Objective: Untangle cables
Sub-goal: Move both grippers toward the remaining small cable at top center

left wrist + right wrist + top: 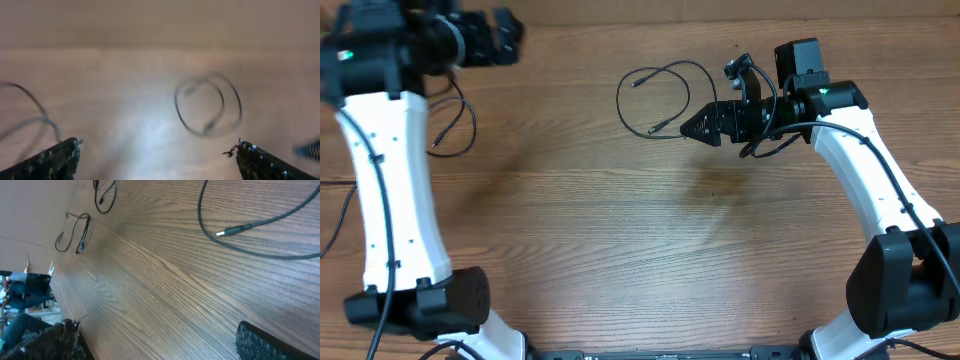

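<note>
– So, how far along is the untangling?

– Nearly finished, by my judgement. In the right wrist view three black cords lie on the wooden table (640, 250), none crossing another. The nearest cable (235, 230) curves through 1 o'clock, its plug end pointing left. The second cable (84, 232) is a small folded loop at 10 o'clock. The third cable (102, 200) sits at 11 o'clock, cut off by the top edge. All three are well apart. What may remain is opening out the loops each one keeps in itself.

– Are the pincers holding anything?

– No. The left gripper (157, 157) stands spread wide and empty above the table. The right gripper (160, 340) is likewise wide apart with nothing between its fingers. From overhead it hovers at 1 o'clock, just beside the nearest cable's loop.

– What is hard to make out?

– The left wrist view is blurred. It shows a ring of cord at 3 o'clock and an arc at 9 o'clock, and I cannot tell which cables these are. From overhead only two cords are plain. The left arm may hide the other.
</note>
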Motion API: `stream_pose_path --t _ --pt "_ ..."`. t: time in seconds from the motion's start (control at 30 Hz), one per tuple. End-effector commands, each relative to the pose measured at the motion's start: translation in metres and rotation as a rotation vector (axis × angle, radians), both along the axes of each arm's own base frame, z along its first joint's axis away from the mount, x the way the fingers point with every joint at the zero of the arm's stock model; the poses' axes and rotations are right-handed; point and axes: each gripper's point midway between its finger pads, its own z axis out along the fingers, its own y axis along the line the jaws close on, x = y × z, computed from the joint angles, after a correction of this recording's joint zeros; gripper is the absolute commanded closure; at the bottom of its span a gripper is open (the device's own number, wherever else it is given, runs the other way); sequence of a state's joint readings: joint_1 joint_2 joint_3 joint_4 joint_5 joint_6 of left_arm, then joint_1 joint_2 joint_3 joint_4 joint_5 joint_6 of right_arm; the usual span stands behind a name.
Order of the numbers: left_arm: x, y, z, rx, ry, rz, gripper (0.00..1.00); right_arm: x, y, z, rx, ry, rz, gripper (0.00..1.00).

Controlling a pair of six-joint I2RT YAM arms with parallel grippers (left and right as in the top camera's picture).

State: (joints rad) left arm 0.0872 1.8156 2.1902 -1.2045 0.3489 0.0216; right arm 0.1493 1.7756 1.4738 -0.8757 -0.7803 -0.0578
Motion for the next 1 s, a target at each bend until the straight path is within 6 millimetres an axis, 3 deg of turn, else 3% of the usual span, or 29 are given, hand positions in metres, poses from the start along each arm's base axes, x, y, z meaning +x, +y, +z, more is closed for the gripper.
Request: stream_pose_path --t 0.0,0.1,0.2,0.33,0.53,0.77,0.97 --pt "-0.005 -0.032 -0.039 0.043 0.108 -0.146 0.0 0.004 -0.003 0.016 0.007 -0.007 -0.046 0.0" --pt "-0.02 -0.059 -0.052 0.051 0.176 -0.221 0.0 0.016 -0.019 0.003 -0.084 0.041 -0.187 0.0" --pt "-0.033 -0.086 -0.055 0.05 0.208 -0.286 0.0 0.039 -0.054 -0.013 -0.229 0.079 -0.456 0.0" --pt "-0.044 -0.109 -0.057 0.055 0.227 -0.344 0.0 0.062 -0.071 -0.03 -0.286 0.062 -0.575 0.02" --pt "-0.05 -0.112 -0.053 0.075 0.223 -0.337 0.0 0.087 -0.063 -0.065 -0.244 0.09 -0.583 0.05" --pt "-0.059 -0.111 -0.05 0.067 0.243 -0.326 0.0 0.119 -0.046 -0.12 -0.191 0.085 -0.568 0.04" --pt "-0.078 -0.106 -0.059 0.075 0.335 -0.324 0.0 0.14 -0.033 -0.14 -0.126 0.044 -0.559 0.01"
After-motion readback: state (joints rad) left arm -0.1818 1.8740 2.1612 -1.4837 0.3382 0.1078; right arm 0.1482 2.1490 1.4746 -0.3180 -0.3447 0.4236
